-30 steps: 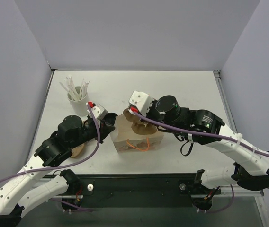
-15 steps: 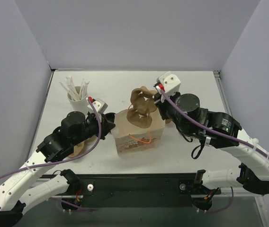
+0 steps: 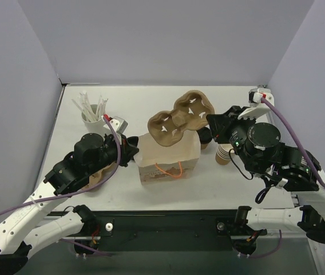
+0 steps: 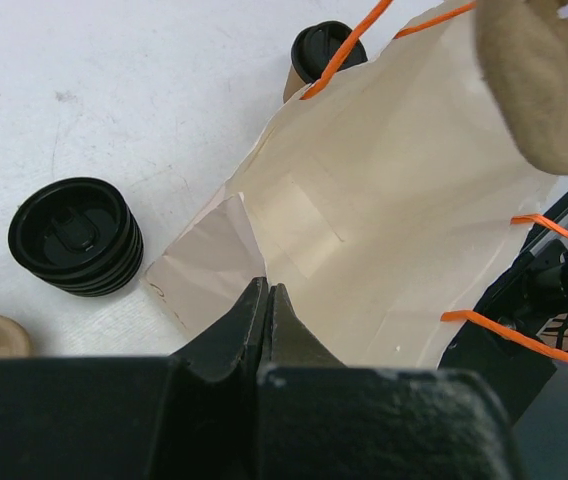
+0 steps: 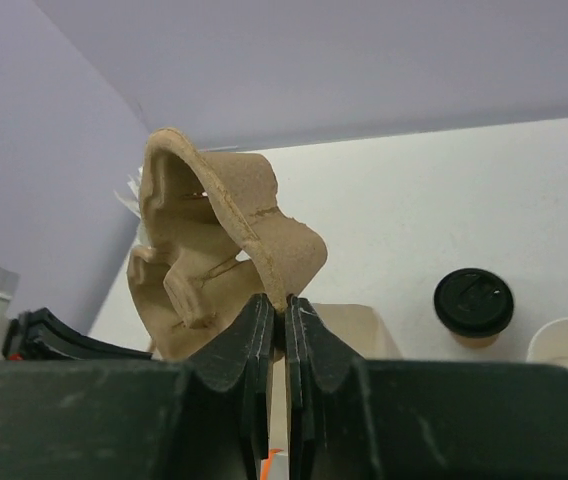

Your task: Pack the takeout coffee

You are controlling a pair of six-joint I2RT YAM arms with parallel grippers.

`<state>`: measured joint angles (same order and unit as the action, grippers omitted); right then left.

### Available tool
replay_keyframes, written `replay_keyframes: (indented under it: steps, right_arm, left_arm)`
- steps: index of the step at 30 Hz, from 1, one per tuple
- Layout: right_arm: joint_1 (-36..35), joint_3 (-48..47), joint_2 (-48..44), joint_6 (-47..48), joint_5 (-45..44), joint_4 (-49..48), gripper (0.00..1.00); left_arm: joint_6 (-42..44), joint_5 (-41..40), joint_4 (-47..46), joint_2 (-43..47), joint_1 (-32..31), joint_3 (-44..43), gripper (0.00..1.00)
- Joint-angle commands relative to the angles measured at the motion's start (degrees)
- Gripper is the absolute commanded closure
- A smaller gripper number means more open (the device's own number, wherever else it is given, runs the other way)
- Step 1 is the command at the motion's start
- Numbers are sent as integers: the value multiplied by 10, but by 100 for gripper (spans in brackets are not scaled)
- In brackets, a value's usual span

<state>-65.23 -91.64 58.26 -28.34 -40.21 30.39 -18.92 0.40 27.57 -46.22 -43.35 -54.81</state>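
Observation:
The takeout coffee (image 3: pixel 203 136), a brown cup with a black lid, stands upright on the table just right of the paper bag (image 3: pixel 168 163); it also shows as the lidded cup (image 5: pixel 474 304) and the lidded cup (image 4: pixel 321 50). My right gripper (image 3: pixel 210 122) is shut on the edge of a moulded pulp cup carrier (image 3: pixel 179 120), holding it in the air above the bag. The carrier (image 5: pixel 214 225) hangs from the right gripper (image 5: pixel 286 303). My left gripper (image 3: pixel 134 150) is shut on the bag's left rim; the left gripper (image 4: pixel 267 292) pinches the bag (image 4: pixel 394 200) at a fold.
A stack of lidless paper cups (image 3: pixel 224 154) stands by the right arm. A stack of black lids (image 4: pixel 76 236) sits left of the bag. A white cup of stirrers (image 3: pixel 92 114) stands at the back left. The bag has orange handles (image 3: pixel 167 172).
The right arm has lifted the cup carrier up from the bag's mouth and swung back to the right, uncovering the coffee and cup stack. The left gripper keeps its hold on the bag.

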Motion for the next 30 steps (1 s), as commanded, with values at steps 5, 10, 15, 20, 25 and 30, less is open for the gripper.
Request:
replay_keyframes:
  steps: [5, 10, 15, 20, 25, 30]
  right_arm:
    - [-13, 19, -4, -199, -11, -18, 100]
    - [-19, 54, -15, -260, -14, -17, 100]
    - [-19, 74, -25, -292, -17, -17, 100]
    - [-19, 86, -31, -311, -32, -17, 100]
    - [-18, 95, -33, -329, -40, -17, 100]
    - [-18, 92, -26, -337, -36, -17, 100]
  left_arm:
    - [-62, -23, 31, -17, 1, -59, 87]
    - [-72, -66, 70, -30, 1, -101, 62]
    - [-86, -105, 92, -25, 2, -143, 50]
    - [-98, -146, 115, -19, 2, -168, 46]
    - [-113, -127, 111, -18, 2, -199, 44]
    - [-125, -74, 58, -12, 2, -196, 39]
